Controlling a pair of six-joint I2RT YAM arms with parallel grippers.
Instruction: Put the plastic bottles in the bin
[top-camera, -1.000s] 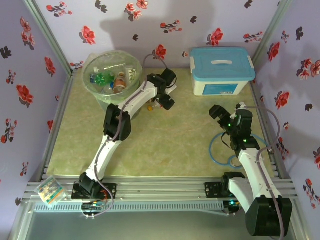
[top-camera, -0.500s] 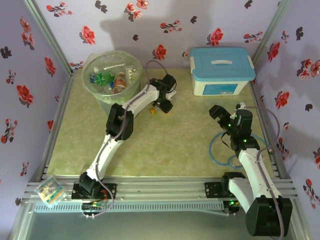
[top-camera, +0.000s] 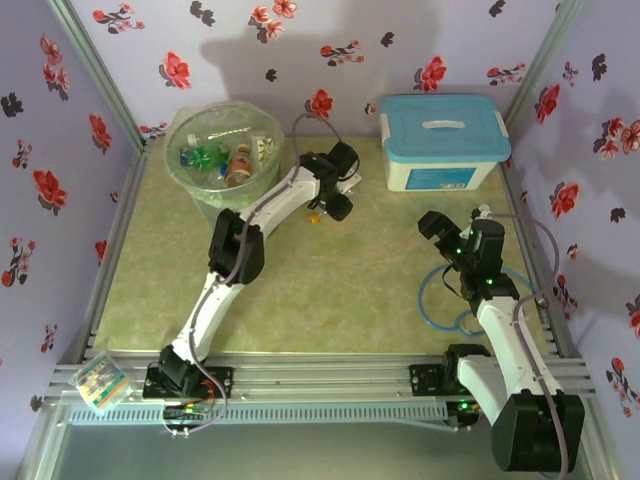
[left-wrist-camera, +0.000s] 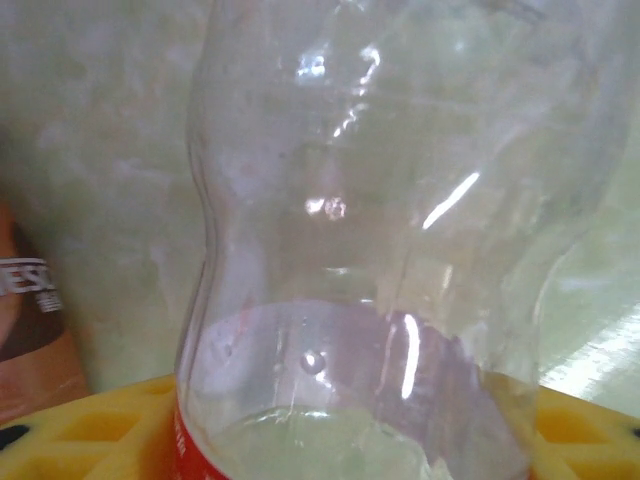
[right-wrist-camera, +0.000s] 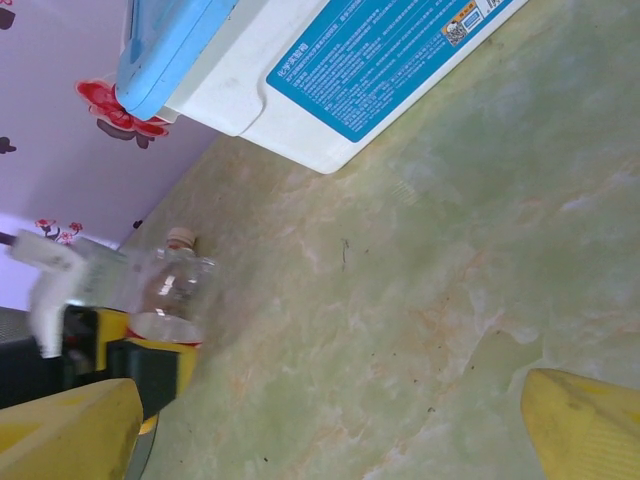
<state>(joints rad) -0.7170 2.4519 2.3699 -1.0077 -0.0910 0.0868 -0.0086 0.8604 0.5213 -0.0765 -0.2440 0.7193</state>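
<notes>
Grey-green bin (top-camera: 172, 150) at far left holds a green bottle (top-camera: 200, 155) and an orange-brown bottle (top-camera: 238, 163). A clear bottle (left-wrist-camera: 400, 250), red-labelled, is near its right.

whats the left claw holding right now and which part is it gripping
The left claw holds a clear plastic bottle by its red-labelled lower body, cap end free. The right claw is open and holds nothing.

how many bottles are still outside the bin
2: a clear bottle between the left gripper's fingers, and what looks like a brown-labelled bottle just beside it. Others may be hidden.
</notes>
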